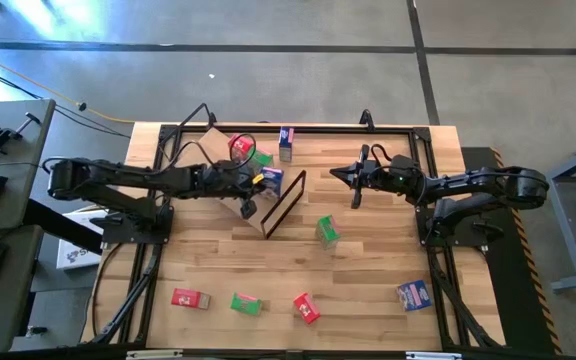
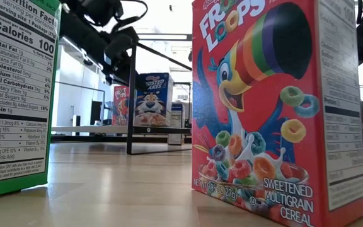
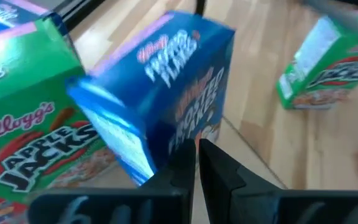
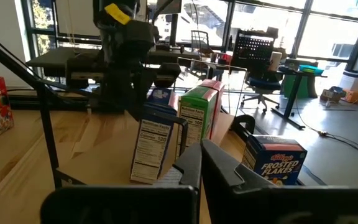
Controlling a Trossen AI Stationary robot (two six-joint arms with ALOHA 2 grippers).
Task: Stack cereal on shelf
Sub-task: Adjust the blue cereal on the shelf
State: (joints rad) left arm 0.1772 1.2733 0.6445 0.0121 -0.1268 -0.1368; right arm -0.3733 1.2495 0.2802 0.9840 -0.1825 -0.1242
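The shelf (image 1: 258, 222), a tan panel with a dark frame (image 1: 286, 205), lies left of the table's middle. On it stand a red (image 1: 240, 148), a green (image 1: 261, 158) and a blue cereal box (image 1: 271, 180). My left gripper (image 3: 197, 149) is shut, its tips right in front of that blue Frosted Flakes box (image 3: 166, 87), with the green Apple Jacks box (image 3: 36, 130) beside it. My right gripper (image 1: 343, 175) hovers shut, right of the frame, holding nothing. Several more cereal boxes stand or lie around the table. My left gripper's shut fingertips stand at the lower part of the blue box's printed front (image 3: 191, 124), coming at it slanting downward from the table's left. I cannot tell whether they touch it. The box stands on the shelf panel.
A blue box (image 1: 286, 143) stands at the far edge and a green one (image 1: 326, 230) right of the frame. Along the near edge lie a red (image 1: 190, 298), a green (image 1: 246, 303), a red (image 1: 306, 308) and a blue box (image 1: 414, 294). Bare wood lies between these rows.
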